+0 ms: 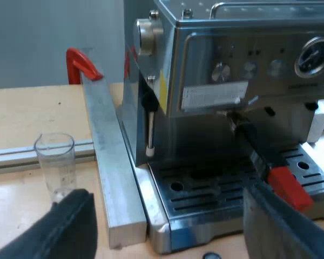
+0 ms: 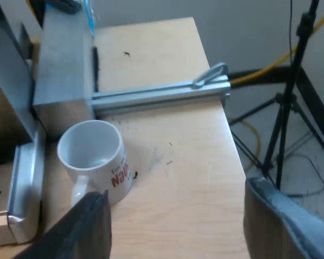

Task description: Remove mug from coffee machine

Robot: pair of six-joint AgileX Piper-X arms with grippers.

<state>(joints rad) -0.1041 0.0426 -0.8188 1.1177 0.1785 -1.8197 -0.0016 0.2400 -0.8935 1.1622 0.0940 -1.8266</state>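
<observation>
A white mug [image 2: 114, 174] with red lettering stands upright on the wooden table [image 2: 189, 162], beside the edge of the espresso machine's drip tray [image 2: 22, 186]. My right gripper [image 2: 178, 232] is open just short of the mug, one finger [image 2: 89, 226] close to its handle, nothing held. Facing the espresso machine [image 1: 243, 70], my left gripper [image 1: 167, 237] is open and holds nothing. The metal holder's dark handle with its red end [image 1: 286, 186] sticks out from the machine's front over the drip tray [image 1: 216, 199].
A measuring glass [image 1: 55, 164] stands on the table near one left finger. A thick aluminium bar [image 1: 110, 162] lies along the machine's side, with a red clamp [image 1: 81, 65] behind it. An aluminium rail [image 2: 162, 94] crosses the table beyond the mug. A tripod [image 2: 283, 113] stands past the table edge.
</observation>
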